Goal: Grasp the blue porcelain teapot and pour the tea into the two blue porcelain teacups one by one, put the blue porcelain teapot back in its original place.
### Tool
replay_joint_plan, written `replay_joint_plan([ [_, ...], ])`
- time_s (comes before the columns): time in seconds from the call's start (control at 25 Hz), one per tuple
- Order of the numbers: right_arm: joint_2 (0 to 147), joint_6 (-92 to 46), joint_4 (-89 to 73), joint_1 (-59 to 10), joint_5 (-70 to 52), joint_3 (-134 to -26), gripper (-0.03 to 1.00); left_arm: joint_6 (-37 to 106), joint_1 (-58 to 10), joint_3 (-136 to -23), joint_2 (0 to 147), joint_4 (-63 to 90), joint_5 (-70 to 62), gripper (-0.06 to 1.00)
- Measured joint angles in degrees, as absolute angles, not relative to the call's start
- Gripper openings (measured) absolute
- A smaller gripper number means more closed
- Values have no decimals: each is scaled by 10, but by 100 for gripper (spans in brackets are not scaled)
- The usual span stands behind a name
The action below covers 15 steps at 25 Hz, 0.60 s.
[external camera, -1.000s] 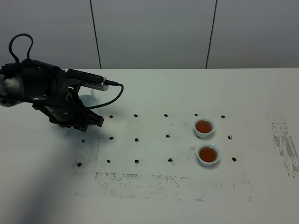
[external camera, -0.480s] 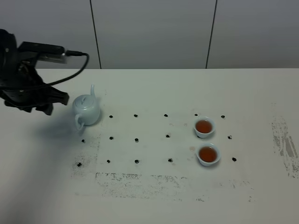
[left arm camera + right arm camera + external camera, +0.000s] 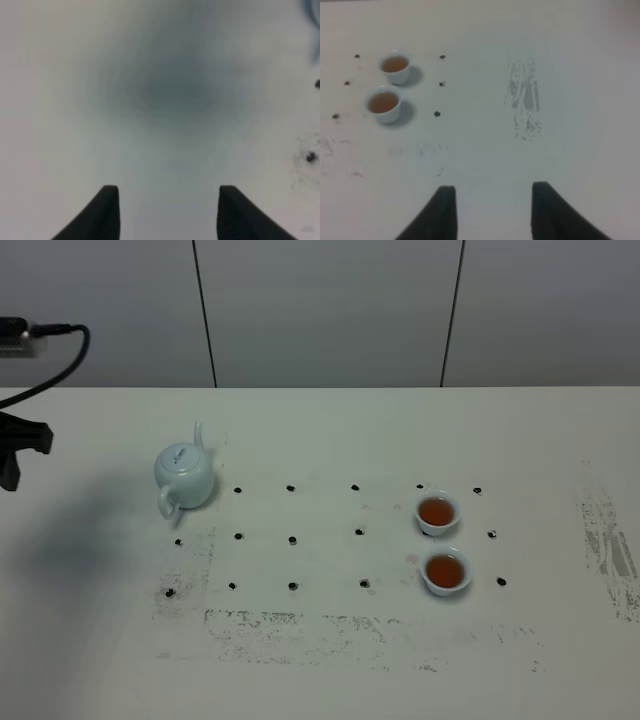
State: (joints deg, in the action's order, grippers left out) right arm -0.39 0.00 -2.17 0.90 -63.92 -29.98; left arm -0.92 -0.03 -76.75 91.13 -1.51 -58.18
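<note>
Teapot (image 3: 185, 476) upright at left of table (image 3: 330, 660), two tea-filled teacups (image 3: 441, 541) well right, left gripper (image 3: 162, 212) and right gripper (image 3: 492, 210) both spread apart, empty.

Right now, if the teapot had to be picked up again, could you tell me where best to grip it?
Probably by the loop handle of the blue porcelain teapot, which faces the table's near edge while the spout points away. Approach from above on that near side, closing across the loop; the round glazed body looks likelier to slip.

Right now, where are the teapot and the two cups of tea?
blue porcelain teapot (image 3: 184, 474), high view, on its round body.
far teacup (image 3: 437, 512), high view, on the tea.
near teacup (image 3: 445, 571), high view, on the tea.
</note>
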Motion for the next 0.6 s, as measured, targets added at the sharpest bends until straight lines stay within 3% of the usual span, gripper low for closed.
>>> replay_joint_plan([
  [0.2, -4, 0, -22, 9, -639, -300, 34, -9, 0, -677, 738, -7, -598, 42],
  [0.44, -4, 0, -22, 9, -639, -300, 34, -9, 0, -645, 609, 20, -681, 42],
  [0.6, -4, 0, -22, 9, -639, -300, 34, -14, 0, -547, 529, 50, -685, 42],
])
